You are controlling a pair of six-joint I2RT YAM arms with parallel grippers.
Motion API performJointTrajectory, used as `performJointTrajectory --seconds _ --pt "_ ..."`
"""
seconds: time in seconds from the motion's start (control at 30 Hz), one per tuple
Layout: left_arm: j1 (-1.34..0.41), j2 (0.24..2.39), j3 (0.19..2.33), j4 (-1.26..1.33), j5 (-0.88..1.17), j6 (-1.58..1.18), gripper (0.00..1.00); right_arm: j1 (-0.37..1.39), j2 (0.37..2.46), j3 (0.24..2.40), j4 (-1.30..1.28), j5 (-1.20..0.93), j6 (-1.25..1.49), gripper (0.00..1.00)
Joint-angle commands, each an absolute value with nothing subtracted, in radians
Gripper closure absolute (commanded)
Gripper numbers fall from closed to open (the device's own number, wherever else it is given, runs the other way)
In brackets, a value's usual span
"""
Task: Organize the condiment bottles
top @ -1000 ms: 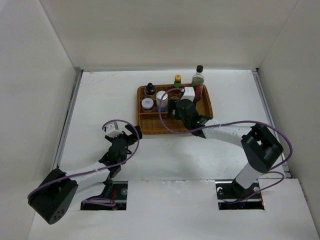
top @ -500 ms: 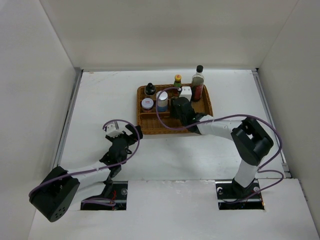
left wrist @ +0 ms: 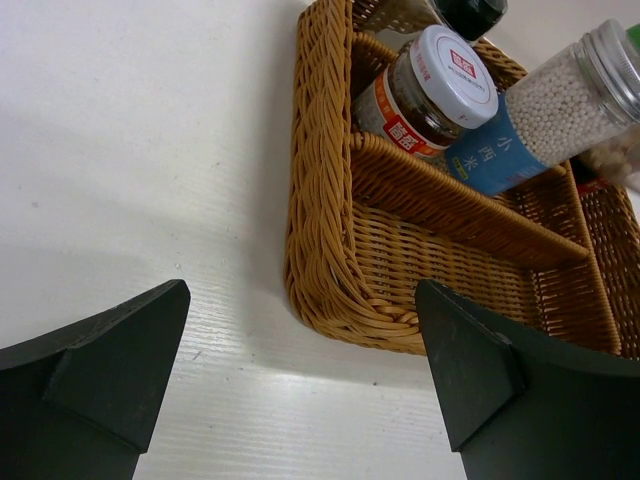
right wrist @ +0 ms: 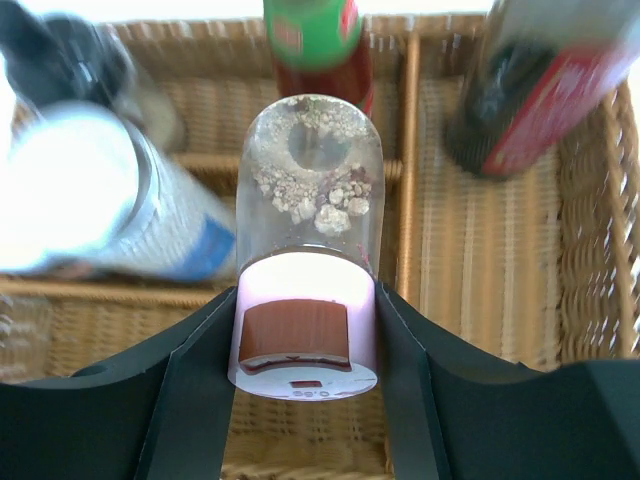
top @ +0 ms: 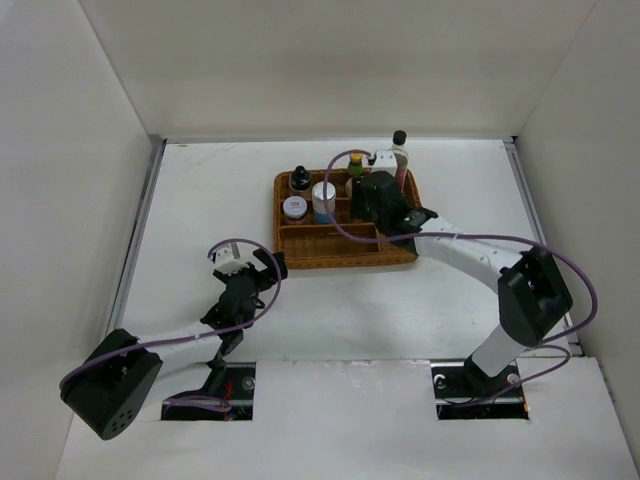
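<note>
The tabletop [top: 200,200] lies bare left of and below the wicker tray [top: 330,262], which sits in the upper middle of the top view. My left end effector [left wrist: 300,330] hangs spread wide with nothing in it, just off the tray's lower-left corner, out of the way, I judge.

My right end effector [right wrist: 305,340] is clamped on the pink lid of the shaker [right wrist: 310,200]. The glass body points away over the tray's back row, straight at the green-and-red bottle [right wrist: 318,45] at top centre, with the dark sauce bottle [right wrist: 540,90] at upper right.

Room is tight there. A wicker divider [right wrist: 408,180] runs just right of the shaker, and the blue-and-white cylinder [right wrist: 120,210] crowds its left. The white-lidded jar [left wrist: 430,85] and black-capped bottle [top: 299,179] stand on the tray's left side.
</note>
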State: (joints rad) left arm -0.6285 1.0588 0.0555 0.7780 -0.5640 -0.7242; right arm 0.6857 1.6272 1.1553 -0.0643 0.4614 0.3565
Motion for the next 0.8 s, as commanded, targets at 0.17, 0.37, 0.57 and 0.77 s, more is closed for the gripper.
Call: performJointTrajectory --seconds 0.17,0.37,0.57,0.77 --pt "-0.633 1.032 0.057 0.838 -0.549 -0.735 0.00 0.594 1.677 1.322 -0.253 0.215 0.341 0.50" --pt "-0.633 1.034 0.058 0.838 -0.549 -0.736 0.00 0.579 1.672 1.333 -0.314 0.141 0.342 0.50" --pt "-0.634 1.020 0.052 0.838 -0.549 -0.739 0.00 0.576 1.684 1.347 -0.379 0.107 0.339 0.50" --pt "-0.639 1.016 0.051 0.838 -0.549 -0.745 0.00 0.558 1.747 1.434 -0.449 0.109 0.345 0.49"
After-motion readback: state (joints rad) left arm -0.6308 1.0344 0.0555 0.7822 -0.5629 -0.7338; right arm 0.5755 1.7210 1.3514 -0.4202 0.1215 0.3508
